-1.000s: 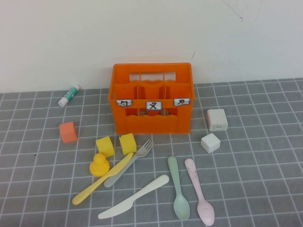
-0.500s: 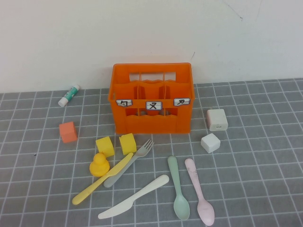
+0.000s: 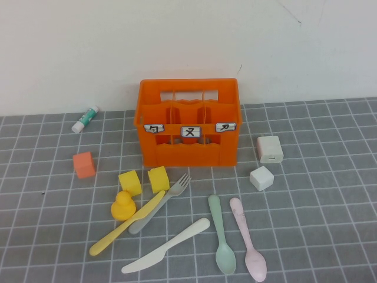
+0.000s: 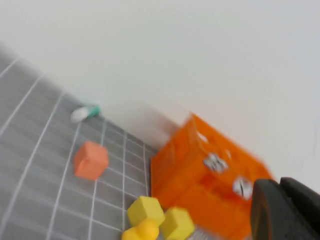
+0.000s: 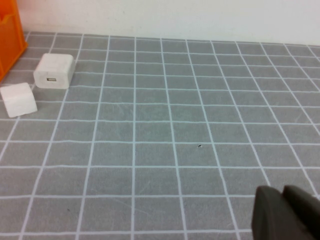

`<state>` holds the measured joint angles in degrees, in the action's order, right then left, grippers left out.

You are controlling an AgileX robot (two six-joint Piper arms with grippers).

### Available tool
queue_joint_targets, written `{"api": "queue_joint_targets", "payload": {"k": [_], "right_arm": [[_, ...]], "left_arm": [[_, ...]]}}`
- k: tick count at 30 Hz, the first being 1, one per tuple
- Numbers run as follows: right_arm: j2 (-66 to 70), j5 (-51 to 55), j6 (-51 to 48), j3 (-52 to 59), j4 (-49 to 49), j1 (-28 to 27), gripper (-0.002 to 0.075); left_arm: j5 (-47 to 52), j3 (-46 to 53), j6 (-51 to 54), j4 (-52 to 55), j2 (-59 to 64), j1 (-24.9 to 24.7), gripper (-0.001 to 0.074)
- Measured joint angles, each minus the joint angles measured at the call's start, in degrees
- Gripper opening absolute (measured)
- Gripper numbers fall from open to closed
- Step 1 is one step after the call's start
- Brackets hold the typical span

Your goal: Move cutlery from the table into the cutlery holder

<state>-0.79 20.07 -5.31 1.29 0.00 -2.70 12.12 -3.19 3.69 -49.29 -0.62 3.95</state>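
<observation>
The orange cutlery holder [image 3: 188,132] stands at the back of the grey tiled table [image 3: 330,194], against the wall. In front of it lie the cutlery pieces: a yellow knife [image 3: 126,224] crossing a grey fork [image 3: 168,197], a white knife [image 3: 168,246], a mint-green spoon [image 3: 219,233] and a pink spoon [image 3: 247,236]. Neither arm shows in the high view. My left gripper [image 4: 281,200] is shut and empty, off the table, looking toward the holder [image 4: 205,175]. My right gripper [image 5: 282,192] is shut and empty above bare tiles to the right of the holder.
A glue stick [image 3: 86,118] and a small orange cube [image 3: 84,164] lie at the left. Two yellow cubes [image 3: 130,182] and a yellow duck [image 3: 123,205] crowd the yellow knife and fork. A white charger [image 3: 270,149] and white cube [image 3: 261,177] sit right of the holder.
</observation>
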Motion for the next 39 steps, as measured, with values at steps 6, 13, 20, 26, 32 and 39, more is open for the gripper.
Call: {"api": "queue_joint_targets", "payload": {"k": [6,13,20,26,32,39], "right_arm": [[0.0,0.0,0.0,0.0,0.0,0.0,0.0029],[0.0,0.0,0.0,0.0,0.0,0.0,0.0029],[0.0,0.0,0.0,0.0,0.0,0.0,0.0029],[0.0,0.0,0.0,0.0,0.0,0.0,0.0029],[0.0,0.0,0.0,0.0,0.0,0.0,0.0029],[0.0,0.0,0.0,0.0,0.0,0.0,0.0029]], "left_arm": [[18.3,-14.9,14.9,11.5,10.1,0.0,-0.0001],[34.3,-27.8,20.3,21.1,26.8,-1.6,-0.0001],[41.3,-39.1,21.6,30.2,45.5,-8.5,-0.0001],[48.2,-49.7,20.4,35.4,61.8,-16.5,0.0014],[49.7,-57.3,20.2,38.0,75.6,-23.7,0.0197],[46.1,-59.1,20.0,42.0,85.4,-26.9,0.0425]]}}
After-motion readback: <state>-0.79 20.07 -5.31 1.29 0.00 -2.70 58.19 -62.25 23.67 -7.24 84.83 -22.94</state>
